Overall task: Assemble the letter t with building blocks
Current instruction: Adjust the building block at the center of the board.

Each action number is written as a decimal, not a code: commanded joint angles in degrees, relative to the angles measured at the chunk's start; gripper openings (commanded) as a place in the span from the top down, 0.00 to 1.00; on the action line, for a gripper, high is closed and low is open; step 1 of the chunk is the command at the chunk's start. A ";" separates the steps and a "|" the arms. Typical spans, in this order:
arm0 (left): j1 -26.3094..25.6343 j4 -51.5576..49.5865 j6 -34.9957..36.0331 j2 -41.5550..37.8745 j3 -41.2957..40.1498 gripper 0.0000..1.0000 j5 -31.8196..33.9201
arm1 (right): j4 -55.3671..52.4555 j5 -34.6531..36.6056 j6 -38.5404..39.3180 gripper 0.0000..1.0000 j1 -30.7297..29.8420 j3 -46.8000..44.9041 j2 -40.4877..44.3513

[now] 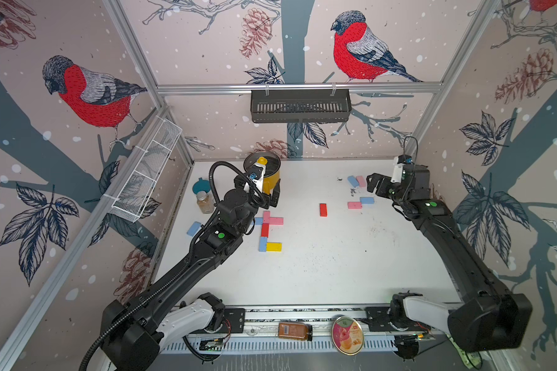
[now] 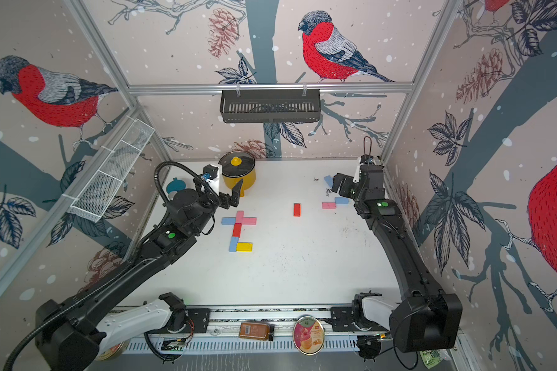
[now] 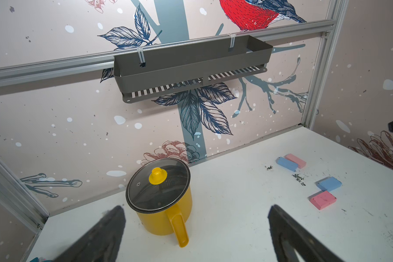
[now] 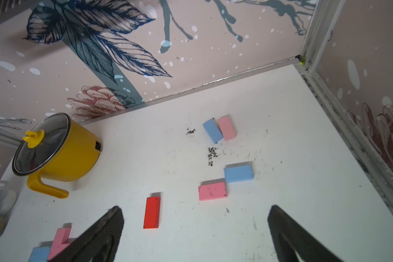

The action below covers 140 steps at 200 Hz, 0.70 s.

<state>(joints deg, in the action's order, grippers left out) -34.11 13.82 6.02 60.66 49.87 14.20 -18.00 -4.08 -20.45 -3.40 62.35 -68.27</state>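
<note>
left gripper (image 2: 234,196): jaws spread wide and empty, hanging between the pot (image 2: 243,180) and the letter's top.
right gripper (image 1: 374,183): jaws spread wide and empty, beside the far blue-pink pair (image 4: 219,129).
letter (image 2: 237,230): blocks touching, left of centre; crossbar, red stem, blue-yellow foot.
spares: red block, lone blue block and two pink-blue pairs (image 2: 334,203), clear of the letter.
risk: the blocks look loose, so a low pull-back of the left arm (image 2: 187,212) could drag the crossbar askew.
risk: swinging sideways could clip the pot's handle.

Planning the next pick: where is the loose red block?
In both top views the loose red block lies alone mid-table, between the block figure and a pink block.
</note>
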 commanded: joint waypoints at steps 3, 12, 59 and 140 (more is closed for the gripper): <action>0.01 2.08 0.66 0.16 0.14 0.02 0.42 | 1.64 -4.24 -1.55 0.00 3.70 0.22 0.68; 0.01 2.08 0.66 0.24 0.19 0.02 0.52 | 0.92 -2.92 -1.39 0.00 3.75 0.77 0.82; 0.01 1.91 0.58 0.60 0.23 0.02 0.66 | 3.73 -5.23 2.37 0.00 3.49 -1.91 3.67; 0.00 1.81 0.48 0.62 0.27 0.02 0.31 | 6.77 -7.18 2.75 0.00 4.37 -6.45 4.29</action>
<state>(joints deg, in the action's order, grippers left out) -34.11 13.82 6.02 61.32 49.87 14.79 -12.82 -10.35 -19.00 0.82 56.07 -62.76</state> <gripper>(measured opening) 0.975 0.995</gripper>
